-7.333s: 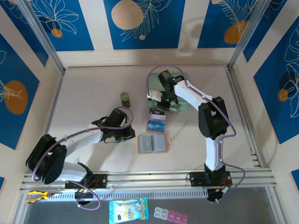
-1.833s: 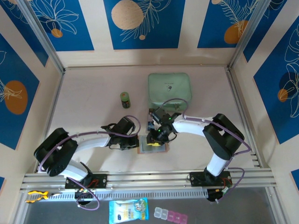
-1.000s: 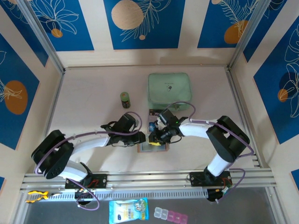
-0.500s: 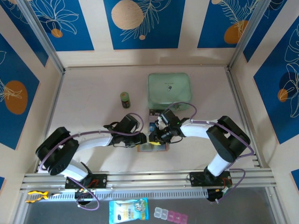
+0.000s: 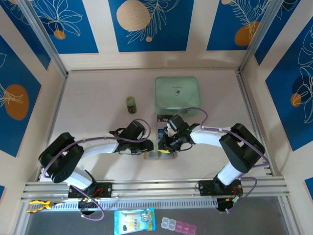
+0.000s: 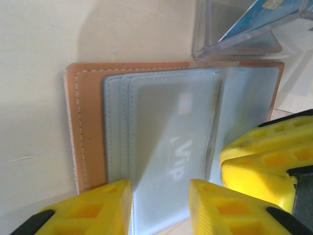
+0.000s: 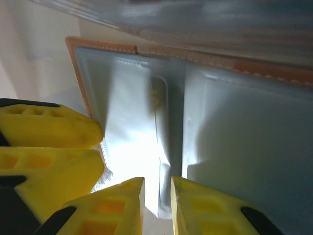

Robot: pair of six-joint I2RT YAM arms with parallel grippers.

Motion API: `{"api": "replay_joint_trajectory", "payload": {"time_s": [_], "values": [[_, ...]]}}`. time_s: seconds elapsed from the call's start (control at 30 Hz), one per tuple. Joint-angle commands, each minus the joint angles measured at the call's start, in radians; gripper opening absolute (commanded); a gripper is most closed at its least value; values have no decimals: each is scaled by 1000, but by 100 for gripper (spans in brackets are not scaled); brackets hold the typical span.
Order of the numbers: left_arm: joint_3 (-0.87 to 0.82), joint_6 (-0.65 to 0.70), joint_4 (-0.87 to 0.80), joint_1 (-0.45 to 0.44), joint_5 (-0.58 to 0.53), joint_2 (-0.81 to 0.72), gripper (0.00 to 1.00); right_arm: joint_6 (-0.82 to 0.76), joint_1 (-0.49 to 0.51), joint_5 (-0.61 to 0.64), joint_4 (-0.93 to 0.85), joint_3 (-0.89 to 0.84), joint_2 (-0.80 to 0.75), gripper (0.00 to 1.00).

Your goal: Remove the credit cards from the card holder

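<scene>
The card holder (image 5: 152,155) lies open near the table's front: tan leather (image 6: 88,127) with grey-clear pockets, its stitched edge (image 7: 215,61) also in the right wrist view. A pale card with white print (image 6: 186,147) shows through one pocket. My left gripper (image 5: 149,146) (image 6: 159,196) stands open, its jaws either side of that pocket's near edge. My right gripper (image 5: 160,146) (image 7: 156,191) has its jaws narrowly apart around a thin upright flap at the holder's centre fold. Blue credit cards (image 5: 161,131) lie just beyond the holder, one (image 6: 254,14) inside a clear plastic box (image 6: 230,44).
A mint-green zip case (image 5: 177,94) sits behind the cards and a small green jar (image 5: 131,104) to its left. The two grippers' yellow fingers (image 6: 269,156) (image 7: 49,132) almost touch over the holder. Metal rails run along the table's sides.
Seven seconds ago the right gripper was at the cards by the green case. It has come down over the holder, its jaws a little wider apart. The left gripper has slid right to the holder's edge.
</scene>
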Motion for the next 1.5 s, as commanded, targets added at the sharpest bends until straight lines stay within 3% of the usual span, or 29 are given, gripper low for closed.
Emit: {"api": "replay_joint_trajectory", "payload": {"time_s": [0.0, 0.13, 0.37, 0.57, 1.07, 1.47], "values": [[12, 13, -62, -8, -60, -53, 35, 10, 27, 49, -108, 48, -33, 22], [0, 32, -114, -2, -99, -85, 33, 2, 58, 92, -165, 102, -35, 22], [-32, 35, -78, 13, -66, -57, 13, 13, 102, 129, -201, 176, 10, 18], [-55, 33, -55, 16, -38, -24, 4, 29, 145, 215, -244, 237, 64, 15], [-93, 18, -49, 17, -31, -41, 1, 21, 172, 259, -304, 300, 171, 15], [-91, 18, -70, 17, -35, -42, 1, 2, 140, 283, -337, 252, 120, 14]]}}
